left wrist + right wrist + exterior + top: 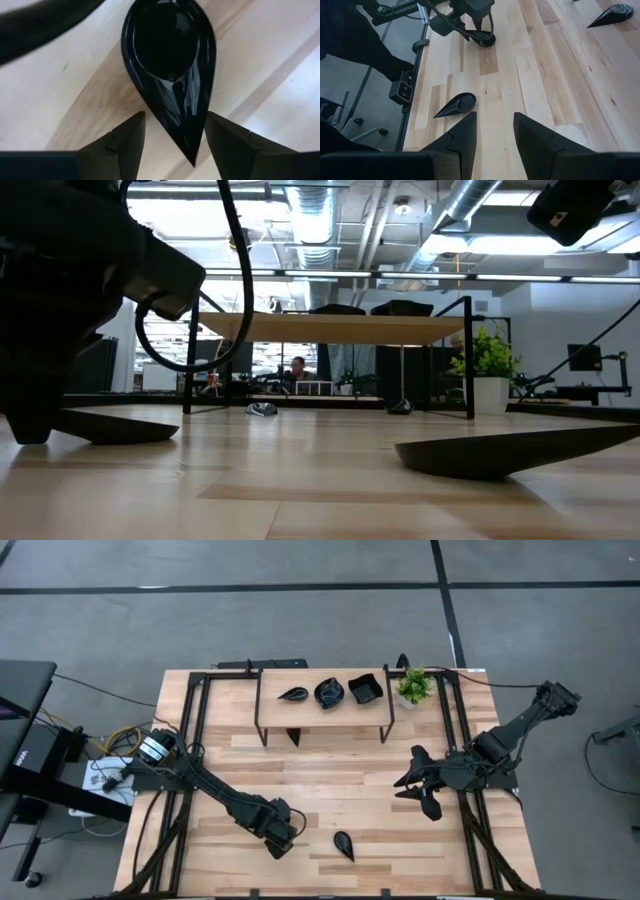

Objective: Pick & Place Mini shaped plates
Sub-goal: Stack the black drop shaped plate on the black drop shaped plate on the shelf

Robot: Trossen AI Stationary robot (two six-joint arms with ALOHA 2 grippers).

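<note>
2 fingers of the left tool (175, 145) straddle the teardrop plate's (170, 65) pointed tip at the desk's (400, 840) near-left, not clamped yet, so that glossy taper could easily squirt out.

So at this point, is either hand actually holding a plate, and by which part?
Neither holds anything. The left hand is open, its fingers either side of the pointed end of a teardrop plate without clamping it. The right hand is open and empty.

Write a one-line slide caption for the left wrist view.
Left gripper, fingers open, straddling the pointed tip of a glossy black teardrop plate on the wooden table.
</note>
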